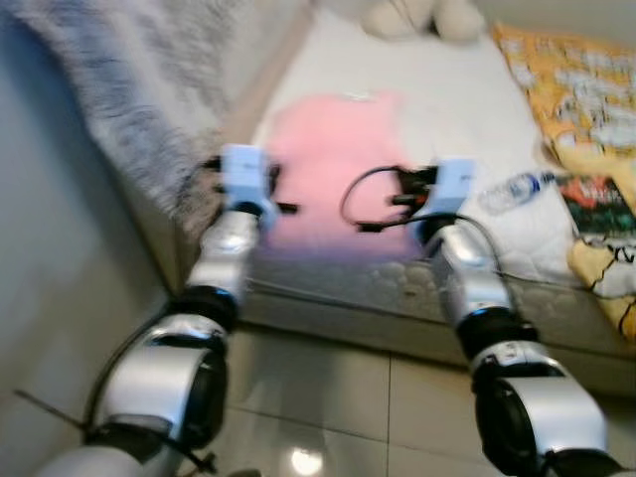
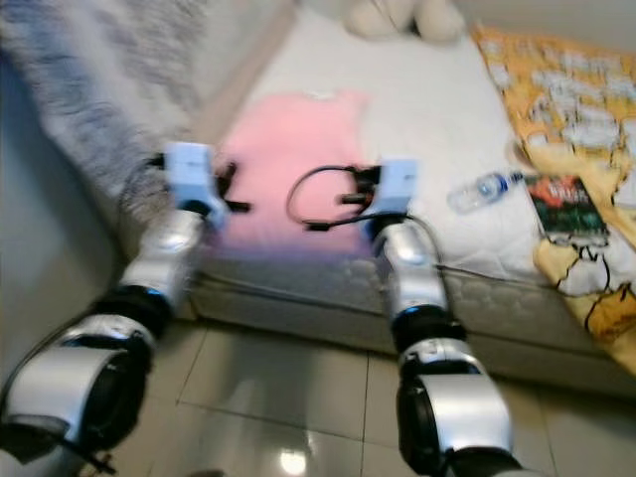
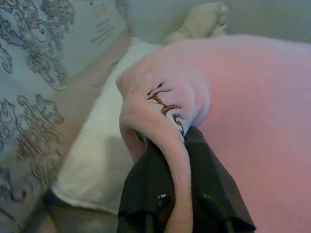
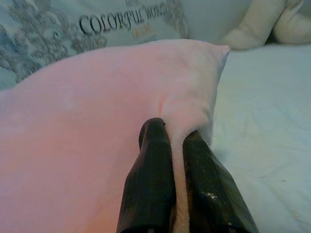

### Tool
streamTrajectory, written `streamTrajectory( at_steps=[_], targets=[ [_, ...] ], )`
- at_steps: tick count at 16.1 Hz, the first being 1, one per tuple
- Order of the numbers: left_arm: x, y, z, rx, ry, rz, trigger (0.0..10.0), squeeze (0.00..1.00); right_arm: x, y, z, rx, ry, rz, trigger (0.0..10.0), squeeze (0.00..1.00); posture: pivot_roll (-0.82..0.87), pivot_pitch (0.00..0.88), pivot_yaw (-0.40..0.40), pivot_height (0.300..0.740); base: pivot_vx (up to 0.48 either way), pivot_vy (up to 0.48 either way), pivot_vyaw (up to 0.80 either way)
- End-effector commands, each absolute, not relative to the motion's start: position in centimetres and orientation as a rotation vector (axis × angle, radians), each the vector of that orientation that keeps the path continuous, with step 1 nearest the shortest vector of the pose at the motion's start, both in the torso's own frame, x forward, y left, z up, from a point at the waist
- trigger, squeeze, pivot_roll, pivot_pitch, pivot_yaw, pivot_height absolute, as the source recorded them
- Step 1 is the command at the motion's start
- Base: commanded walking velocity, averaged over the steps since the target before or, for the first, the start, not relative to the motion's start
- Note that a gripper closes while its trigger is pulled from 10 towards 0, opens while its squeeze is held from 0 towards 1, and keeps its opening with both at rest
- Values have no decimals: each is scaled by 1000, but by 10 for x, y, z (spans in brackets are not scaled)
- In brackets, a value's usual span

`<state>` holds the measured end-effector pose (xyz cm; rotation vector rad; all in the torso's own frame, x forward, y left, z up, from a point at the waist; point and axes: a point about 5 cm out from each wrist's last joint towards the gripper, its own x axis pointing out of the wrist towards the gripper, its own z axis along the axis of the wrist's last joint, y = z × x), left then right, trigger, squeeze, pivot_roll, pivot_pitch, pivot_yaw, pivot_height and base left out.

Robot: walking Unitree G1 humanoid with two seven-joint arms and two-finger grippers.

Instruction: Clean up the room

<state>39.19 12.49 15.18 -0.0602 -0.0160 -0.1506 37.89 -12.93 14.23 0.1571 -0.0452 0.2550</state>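
The left gripper point(image 3: 177, 145) is clamped on one near corner of the pink pillow point(image 1: 333, 164). The right gripper point(image 4: 172, 138) pinches the other corner. The pillow is held up above the mattress point(image 1: 447, 99). It is being carried over the bed; a water bottle point(image 1: 512, 189) and book point(image 1: 596, 204) remain to the right.

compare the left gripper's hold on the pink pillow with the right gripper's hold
The left gripper pinches the pink pillow at a bunched corner bearing stitched lettering, on the side toward the patterned bedding. The right gripper pinches a plain, flatter corner, on the side toward the bare white mattress. The fold hides more of the left fingers than of the right fingers. Both are shut on a thin fold at the pillow's near edge.
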Motion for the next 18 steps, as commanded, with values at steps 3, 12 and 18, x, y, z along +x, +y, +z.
streamTrajectory(
  at_steps=[3,12,18],
  targets=[
    [396,117,163,-67,-51,-158,0,0,380,-149,149,144,-84,195,0,0,-12,0,-16,740,480,0,0],
    [397,119,166,-66,-52,-152,0,0,379,-147,146,143,-78,206,0,0,-15,0,-18,740,449,0,0],
    [400,121,170,-63,-53,-145,0,0,379,-149,146,137,-80,207,0,0,-21,0,-21,740,426,0,0]
  ],
)
